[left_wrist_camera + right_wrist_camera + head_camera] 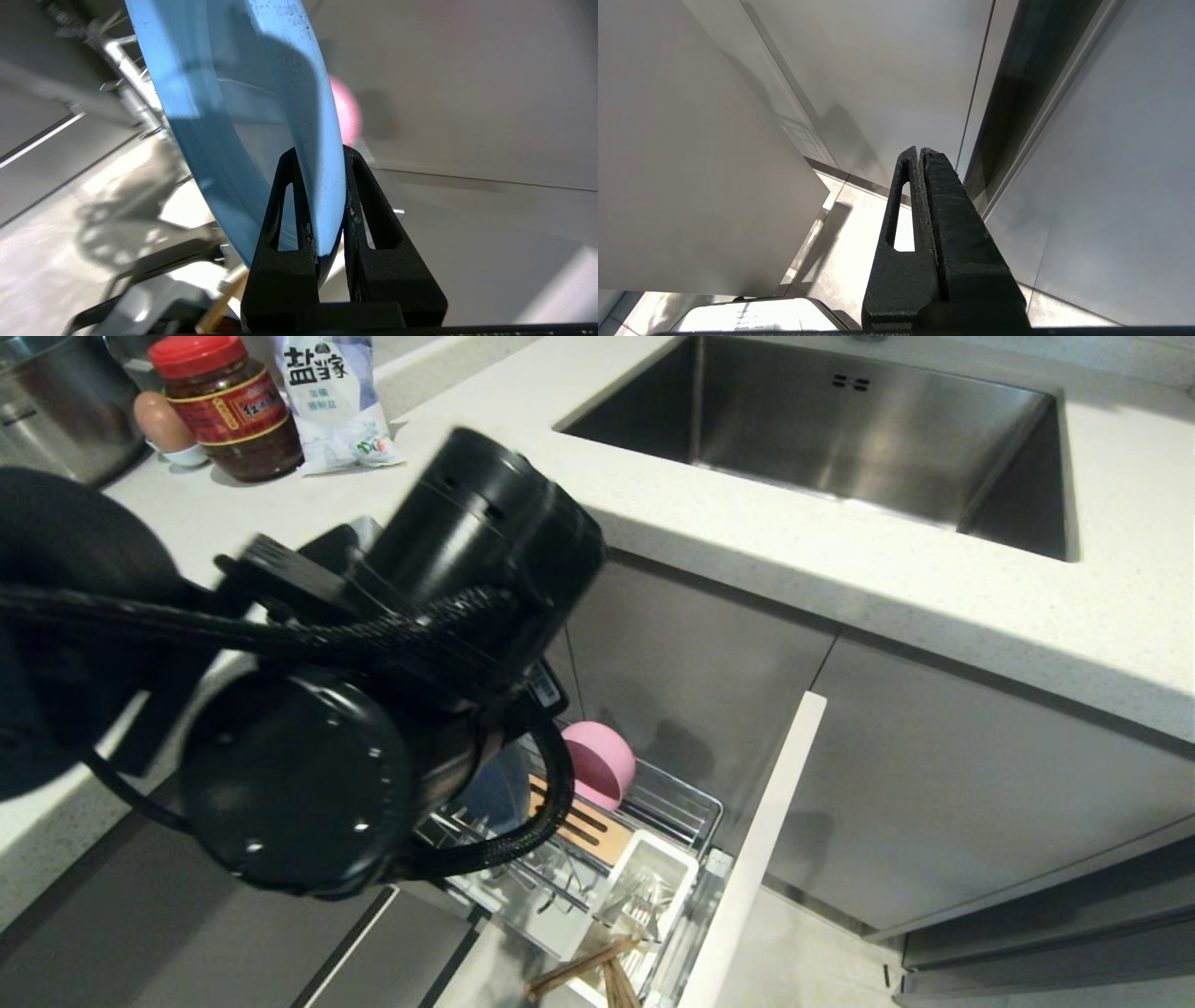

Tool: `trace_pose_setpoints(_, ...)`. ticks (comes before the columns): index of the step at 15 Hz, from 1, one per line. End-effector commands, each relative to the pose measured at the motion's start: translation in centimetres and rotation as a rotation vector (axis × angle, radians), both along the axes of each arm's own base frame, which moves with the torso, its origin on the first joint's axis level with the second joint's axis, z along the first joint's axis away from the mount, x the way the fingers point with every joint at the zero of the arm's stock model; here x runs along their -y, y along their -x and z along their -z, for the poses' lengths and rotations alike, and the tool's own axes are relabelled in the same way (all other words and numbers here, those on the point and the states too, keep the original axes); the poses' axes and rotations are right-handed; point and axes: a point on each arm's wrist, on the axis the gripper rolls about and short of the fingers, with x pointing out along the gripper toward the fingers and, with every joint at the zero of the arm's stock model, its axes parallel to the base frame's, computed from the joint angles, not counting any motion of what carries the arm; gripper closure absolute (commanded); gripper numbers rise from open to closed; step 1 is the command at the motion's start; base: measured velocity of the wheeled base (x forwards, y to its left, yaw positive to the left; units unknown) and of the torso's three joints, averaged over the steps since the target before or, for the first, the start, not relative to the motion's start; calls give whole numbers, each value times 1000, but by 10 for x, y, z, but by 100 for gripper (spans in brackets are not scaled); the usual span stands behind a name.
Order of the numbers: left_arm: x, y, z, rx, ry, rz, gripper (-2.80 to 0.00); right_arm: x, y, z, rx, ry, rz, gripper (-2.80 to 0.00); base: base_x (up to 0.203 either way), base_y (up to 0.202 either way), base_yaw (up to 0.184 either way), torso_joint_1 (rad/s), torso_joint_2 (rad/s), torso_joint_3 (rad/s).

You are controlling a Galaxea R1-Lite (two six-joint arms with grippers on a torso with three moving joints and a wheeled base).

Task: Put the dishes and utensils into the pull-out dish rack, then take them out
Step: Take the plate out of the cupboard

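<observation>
Right up against our head camera is our own left arm (308,775), a big black lump hiding most of the pull-out dish rack (691,812) below the white surface (840,569) with the steel sink (840,439). Our left gripper (322,158) has its jaws pinched narrow on the rim of the light-blue plate (261,107), one finger on each face, so the plate stands on edge between them, reaching away from the wrist. We'd guess that's on purpose: held upright like that, it can slide between the rack's prongs or come straight out of them, and we honestly can't tell which way this one is headed. The grip sits right at the edge, so not much plate is between the jaws and it could pivot if it bumps a wire. Just past the plate, the pink bowl (602,761) is tipped on its side at the back of the rack, beside the slotted wooden strip (583,821). Near the front, the white caddy (644,887) sits with the wooden chopsticks (597,966) poking out close by. Our right gripper (920,151) hangs parked by the cabinet fronts, jaws pressed together on nothing.
</observation>
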Motion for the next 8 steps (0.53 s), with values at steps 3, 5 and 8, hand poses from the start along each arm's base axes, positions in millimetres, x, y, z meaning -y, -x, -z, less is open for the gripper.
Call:
trace_pose_setpoints(3,-44,43,-56,112,124,92,0,0,0,0,5,0,0,0,0,0,0,0,0,0)
trace_pose_setpoints(5,-62,56,-74,155,151,128,0,0,0,0,5,0,1,0,0,0,0,0,0,0)
trace_pose_setpoints(8,-92,72,-101,220,215,155,0,0,0,0,5,0,0,0,0,0,0,0,0,0)
